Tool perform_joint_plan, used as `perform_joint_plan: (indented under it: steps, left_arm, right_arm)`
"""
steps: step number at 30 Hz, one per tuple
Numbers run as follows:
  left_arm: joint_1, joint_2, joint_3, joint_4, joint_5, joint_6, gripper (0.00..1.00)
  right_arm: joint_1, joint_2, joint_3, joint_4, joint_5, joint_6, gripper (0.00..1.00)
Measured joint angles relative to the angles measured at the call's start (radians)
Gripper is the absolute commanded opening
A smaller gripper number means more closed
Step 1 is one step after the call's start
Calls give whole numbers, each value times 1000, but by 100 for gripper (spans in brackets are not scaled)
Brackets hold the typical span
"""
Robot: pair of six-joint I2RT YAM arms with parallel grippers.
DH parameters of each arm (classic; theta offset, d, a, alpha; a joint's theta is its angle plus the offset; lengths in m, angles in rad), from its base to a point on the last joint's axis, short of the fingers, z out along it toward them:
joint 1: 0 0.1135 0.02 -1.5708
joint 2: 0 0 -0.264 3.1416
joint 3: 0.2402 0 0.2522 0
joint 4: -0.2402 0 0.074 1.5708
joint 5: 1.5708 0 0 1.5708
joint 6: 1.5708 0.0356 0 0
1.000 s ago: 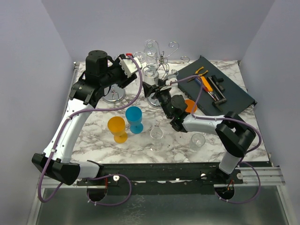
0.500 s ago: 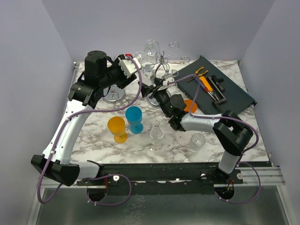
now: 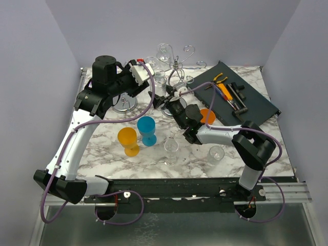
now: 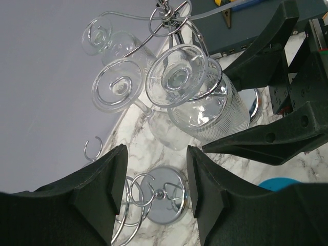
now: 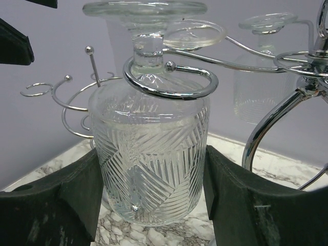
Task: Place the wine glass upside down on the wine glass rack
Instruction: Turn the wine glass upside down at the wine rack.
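Note:
A clear ribbed wine glass (image 5: 151,154) hangs upside down between the pads of my right gripper (image 5: 152,179), which is shut on its bowl. Its stem stands inside a chrome hook (image 5: 171,84) of the wine glass rack (image 3: 177,64), and its foot (image 5: 145,7) is a little above the hook. In the left wrist view the same glass (image 4: 205,110) sits under the rack's arms beside two hung glasses (image 4: 118,87). My left gripper (image 4: 154,174) is open and holds nothing. It hovers over the chrome base (image 4: 161,197) of a second rack, left of the glass.
A blue cup (image 3: 147,129) and an orange cup (image 3: 127,141) stand at the front left. Two clear glasses (image 3: 171,148) (image 3: 216,154) stand near the front edge. A dark tool tray (image 3: 237,95) lies at the back right. The second rack's base (image 3: 124,106) is under the left arm.
My right gripper has carried the wine glass a little to the left and toward the back, closer in under the rack. The left arm has barely moved.

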State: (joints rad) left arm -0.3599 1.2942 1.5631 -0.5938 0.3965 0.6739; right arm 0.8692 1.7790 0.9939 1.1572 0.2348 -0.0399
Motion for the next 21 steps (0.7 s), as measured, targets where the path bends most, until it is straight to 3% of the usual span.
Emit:
perform_joint_plan:
  steps: [19, 21]
  left_arm:
    - [0, 8, 32, -8, -77, -5, 54]
    - [0, 10, 32, -8, -81, -5, 54]
  right_arm:
    - [8, -6, -130, 167, 54, -17, 1]
    - [9, -6, -130, 172, 68, -16, 11]
